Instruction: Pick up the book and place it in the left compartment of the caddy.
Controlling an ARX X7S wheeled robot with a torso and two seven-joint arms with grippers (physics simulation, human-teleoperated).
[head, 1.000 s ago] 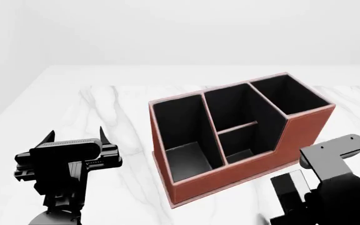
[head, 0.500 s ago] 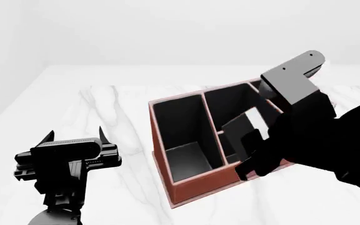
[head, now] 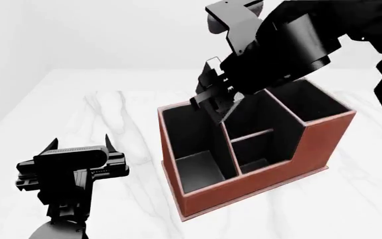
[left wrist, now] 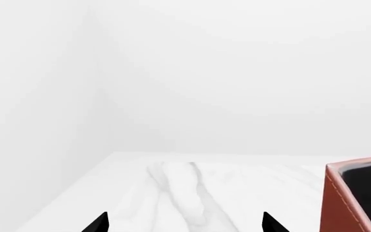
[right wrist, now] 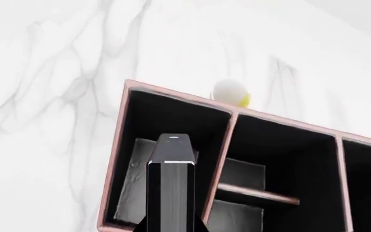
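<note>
— Where's the book (right wrist: 170, 186)?

— Pinched in your right gripper (head: 212, 103), held edge-on over the caddy (head: 264, 172), its long axis running down toward the left compartment (right wrist: 160, 159).

— Room?

— Black walls flank it closely; marble table (head: 111, 124) lies open around. No writing legible.

— Left gripper (head: 78, 155)?

— Fingers spread, beside the caddy.

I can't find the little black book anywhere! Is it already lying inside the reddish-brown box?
No: the right hand holds the small black book above the reddish-brown leather-look box's long slot.
</note>
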